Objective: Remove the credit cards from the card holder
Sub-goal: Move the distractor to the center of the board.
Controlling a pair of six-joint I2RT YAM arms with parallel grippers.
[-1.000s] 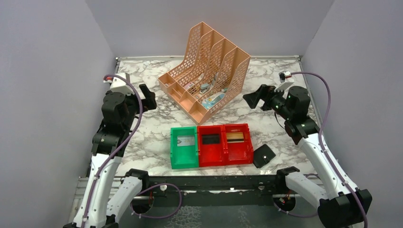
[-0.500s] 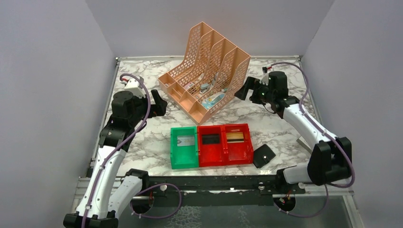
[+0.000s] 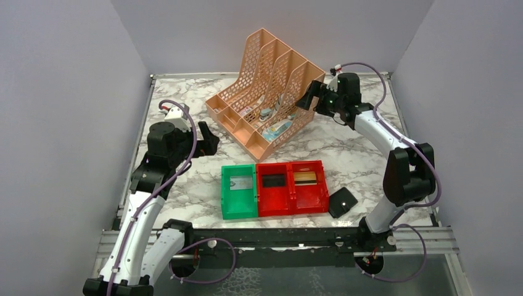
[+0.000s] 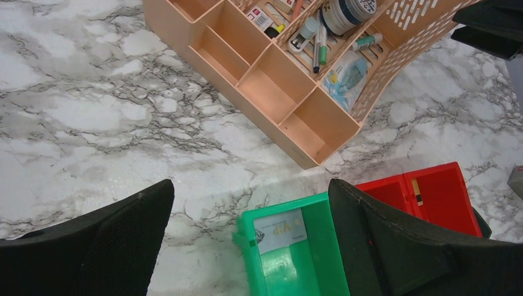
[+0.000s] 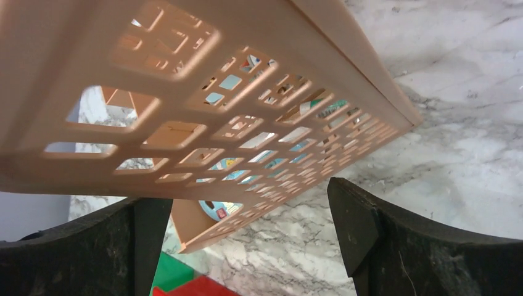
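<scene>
The black card holder (image 3: pixel 342 201) lies flat and folded on the marble, just right of the red bins and far from both grippers. A white credit card (image 3: pixel 242 182) (image 4: pixel 280 230) rests in the green bin (image 3: pixel 231 206). A tan credit card (image 3: pixel 306 178) lies in the right red bin (image 3: pixel 321 197). My left gripper (image 3: pixel 206 139) (image 4: pixel 250 191) hovers open and empty over the marble, left of the green bin. My right gripper (image 3: pixel 306 98) (image 5: pixel 247 203) is open and empty, close against the right wall of the peach organizer (image 3: pixel 271 92) (image 5: pixel 185 92).
The peach lattice organizer holds pens and small items (image 4: pixel 321 37) in the slots behind its front trays. A middle red bin (image 3: pixel 274 180) has a dark item in it. The bins stand in a row near the table's front edge (image 3: pixel 277 231).
My right arm has swung from the right side of the table toward the back, up to the organizer's right wall. My left gripper has shifted slightly toward the bins.
</scene>
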